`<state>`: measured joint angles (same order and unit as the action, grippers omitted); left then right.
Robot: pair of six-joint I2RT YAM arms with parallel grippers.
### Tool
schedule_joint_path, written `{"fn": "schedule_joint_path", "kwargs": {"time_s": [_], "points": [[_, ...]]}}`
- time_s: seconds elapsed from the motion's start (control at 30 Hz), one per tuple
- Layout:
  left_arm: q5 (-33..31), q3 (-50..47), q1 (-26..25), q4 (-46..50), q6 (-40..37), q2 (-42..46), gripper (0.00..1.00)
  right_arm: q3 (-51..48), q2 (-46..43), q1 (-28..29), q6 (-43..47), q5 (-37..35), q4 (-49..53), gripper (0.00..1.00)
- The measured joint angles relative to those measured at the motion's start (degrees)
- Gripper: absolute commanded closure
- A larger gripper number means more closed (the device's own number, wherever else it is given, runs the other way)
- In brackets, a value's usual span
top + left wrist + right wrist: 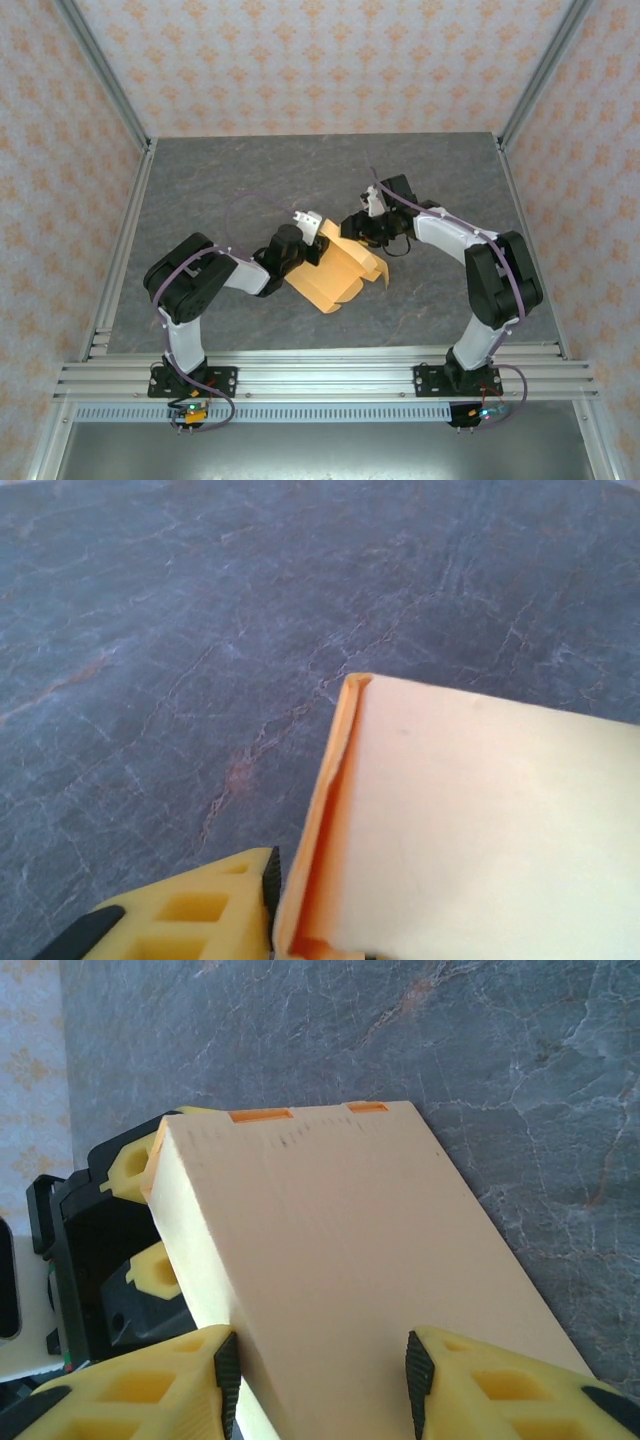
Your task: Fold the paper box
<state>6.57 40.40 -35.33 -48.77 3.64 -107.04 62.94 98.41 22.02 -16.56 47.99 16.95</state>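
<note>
Paper box (335, 275) sits mid-surface (220, 180) between the 2 arms, tilted and part-folded; can't tell if its low corner rests on the surface. Right fingers (150, 1390) are part open at it, and the wide panel runs on past the right-hand finger. Left fingers (190, 920): 1 lies against the doubled edge of the card and the other is behind the panel, so I cannot tell whether they pinch it. Risks, my read: the card is thin, so a hard squeeze from the right fingers could bow or crease the panel off its fold lines. If the 2 arms pull or twist apart, the box could tear at a seam or slip out of 1 grip. The loose flap (377, 270) curling on the right side could catch and bend the wrong way. Hard to make out: the box's underside, and whether tabs are seated in the 2 orange slots (260, 1115). The box runs off the bottom of the right wrist view and off the right edge of the left wrist view.
</note>
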Motion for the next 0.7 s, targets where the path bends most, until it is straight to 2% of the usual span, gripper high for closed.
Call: {"fn": "schedule_joint_path", "kwargs": {"time_s": [0.4, 0.53, 0.7], "points": [[0.98, -1.84, 0.13, -7.56, 0.35, -1.81, 0.63, 0.39, 0.00, -0.11, -1.73, -0.35, 0.28, 0.52], [3.89, -6.88, 0.50, -14.51, -1.29, -2.29, 0.61, 0.39, 0.00, -0.11, -1.90, 0.11, 0.72, 0.52], [4.20, -10.56, 0.81, -16.52, -2.51, -1.81, 0.60, 0.44, 0.24, -0.13, -1.84, 0.61, 0.87, 0.53]]}}
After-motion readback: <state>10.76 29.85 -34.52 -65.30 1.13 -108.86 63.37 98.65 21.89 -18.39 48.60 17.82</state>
